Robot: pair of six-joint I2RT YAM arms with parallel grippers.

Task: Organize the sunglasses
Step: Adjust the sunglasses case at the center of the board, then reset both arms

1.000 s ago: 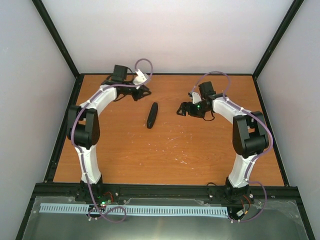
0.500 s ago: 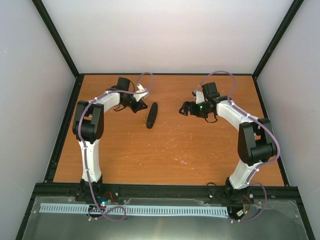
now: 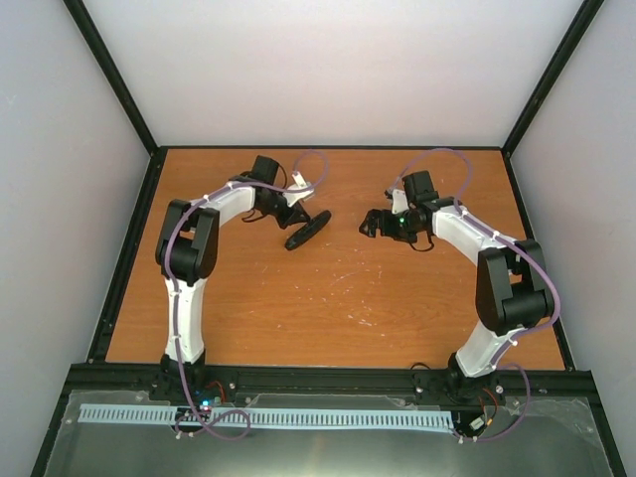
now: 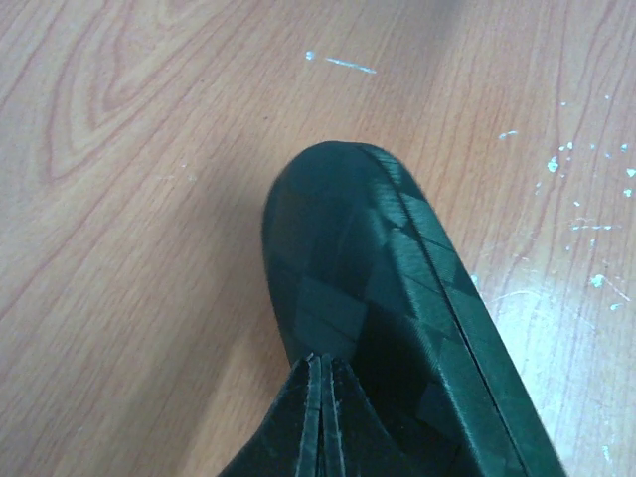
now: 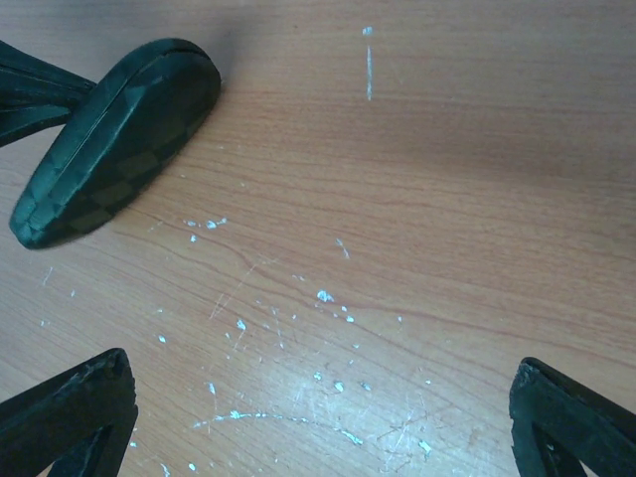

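A closed black oblong glasses case [image 3: 308, 230] lies slanted on the wooden table, left of centre. The sunglasses are not in view. My left gripper [image 3: 295, 214] is shut, and its tips [image 4: 323, 360] rest against the case's [image 4: 388, 298] long side near the middle. My right gripper [image 3: 371, 225] is open and empty, low over bare wood [image 5: 318, 397], to the right of the case and apart from it. In the right wrist view the case [image 5: 119, 134] sits at the upper left with the left gripper's fingers [image 5: 30, 94] beside it.
The wooden table [image 3: 328, 298] has white scuff marks near its middle [image 5: 328, 298]. Black frame rails [image 3: 129, 248] border the table, with grey walls behind. No cloth shows in any view.
My left gripper has swung right to the case. The case has turned from nearly upright to a slant. My right gripper shifted slightly.
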